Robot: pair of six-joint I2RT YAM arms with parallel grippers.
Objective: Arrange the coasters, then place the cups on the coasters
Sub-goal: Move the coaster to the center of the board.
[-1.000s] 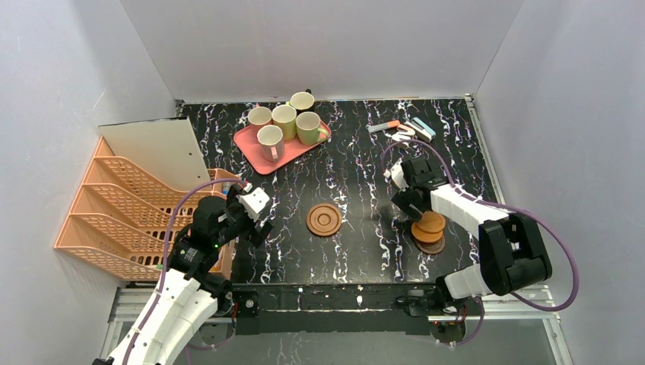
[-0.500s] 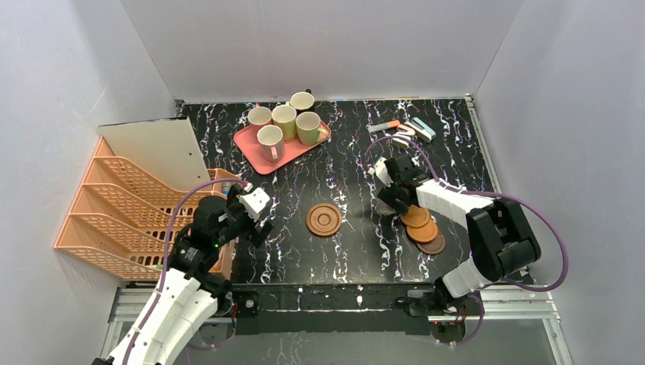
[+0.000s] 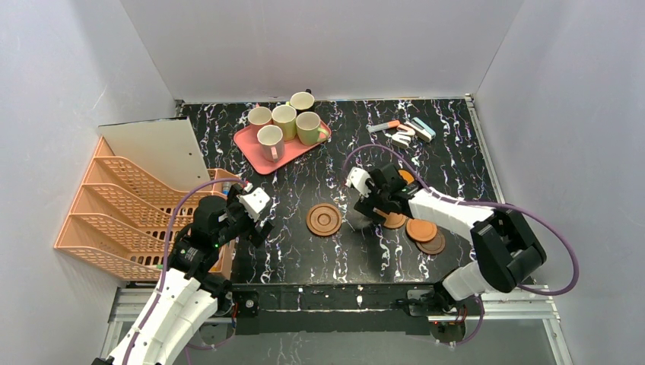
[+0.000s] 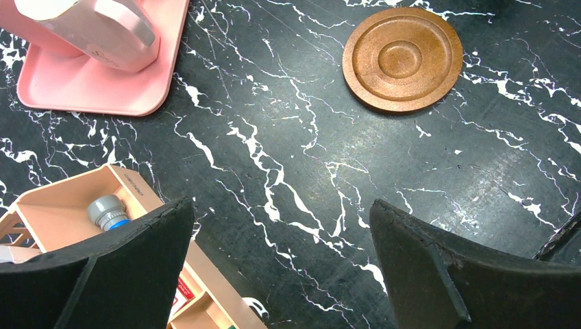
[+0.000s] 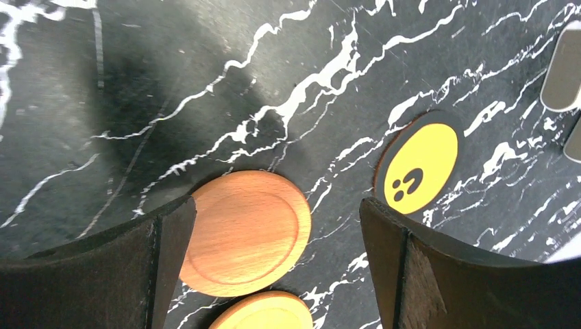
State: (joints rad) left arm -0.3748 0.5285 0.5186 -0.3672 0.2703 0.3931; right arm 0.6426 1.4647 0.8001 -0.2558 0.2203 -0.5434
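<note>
A ringed brown coaster lies mid-table. To its right lie a light wooden coaster, an orange one and a dark brown one. A yellow disc with a face sits just behind them. My right gripper is open and low over the light coaster, one finger at its edge. Several cups stand on the pink tray at the back. My left gripper hangs open over bare table, holding nothing.
An orange mesh file rack fills the left side, with a white board behind it. Small stationery items lie at the back right. A pink cup and the tray's corner show in the left wrist view.
My right gripper has swept left toward the table's middle. The stacked coasters have spread out, the light one sliding left with the gripper. The left arm has not moved.
</note>
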